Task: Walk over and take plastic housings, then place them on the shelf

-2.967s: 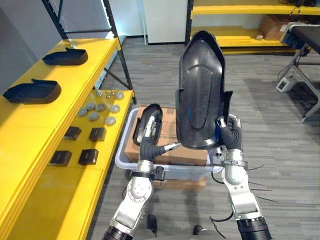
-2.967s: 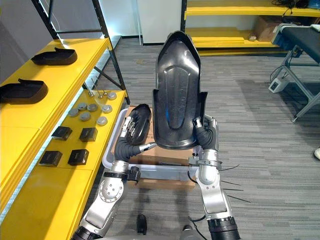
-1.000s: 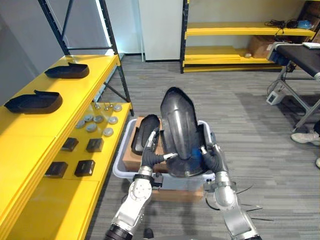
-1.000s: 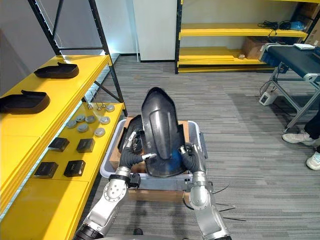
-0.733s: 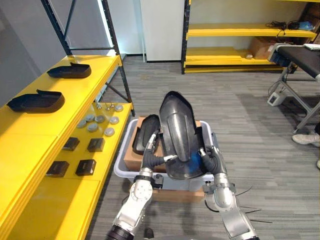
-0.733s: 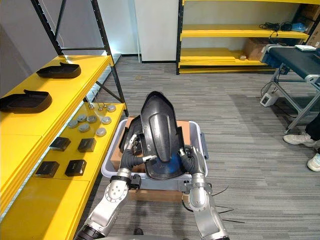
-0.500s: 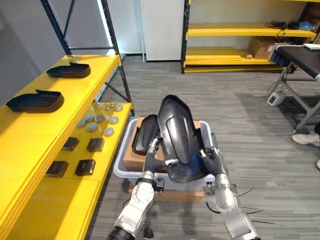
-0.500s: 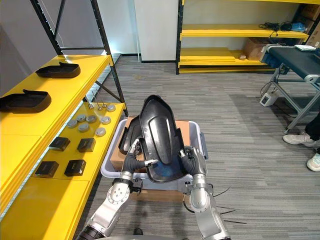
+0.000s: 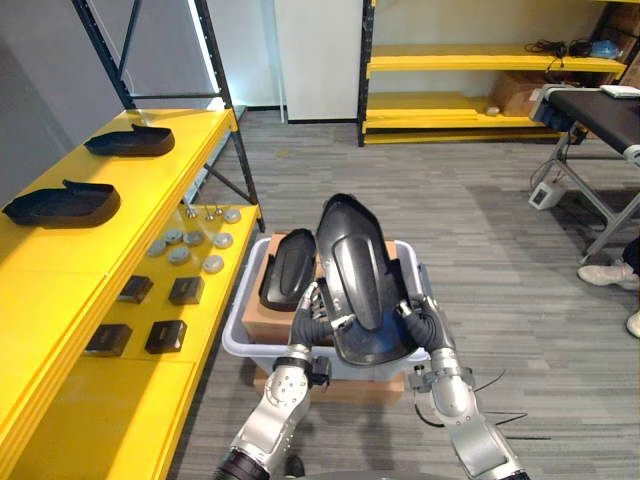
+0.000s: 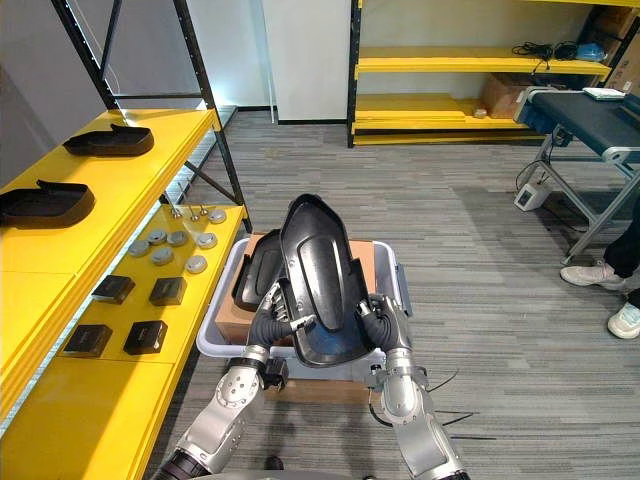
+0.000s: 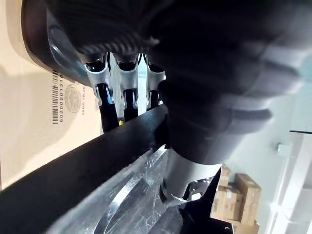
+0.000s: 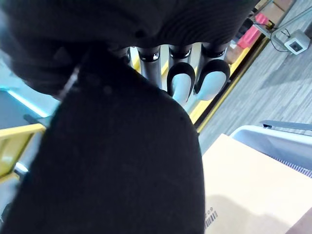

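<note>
Big housing (image 9: 357, 275): black plastic shell, held between both hands above the bin (image 9: 236, 325).
Long axis: runs away from the robot and is tilted. The narrow rounded end is up and far, leaning slightly left. The wide end is low, nearest the robot.
Face shown: the side with a raised centre rib is turned to the head camera.
Left hand (image 9: 312, 318): closing on the wide end's left edge, fingers behind it, thumb across the front.
Right hand (image 9: 420, 318): grips the right edge, fingers curled behind it.
Small housing (image 9: 287, 270): lies on the cardboard box (image 9: 262, 322) inside the bin, just left of the big housing, long axis also pointing away.
Shelf (image 9: 60, 260): yellow, on the robot's left. It carries a far housing (image 9: 129, 141), a near housing (image 9: 60, 203), grey discs (image 9: 190, 245) and black blocks (image 9: 150, 312).
Print: a barcode (image 11: 57, 102) and a round stamp (image 11: 73, 91) on the cardboard, seen in the left wrist view.
</note>
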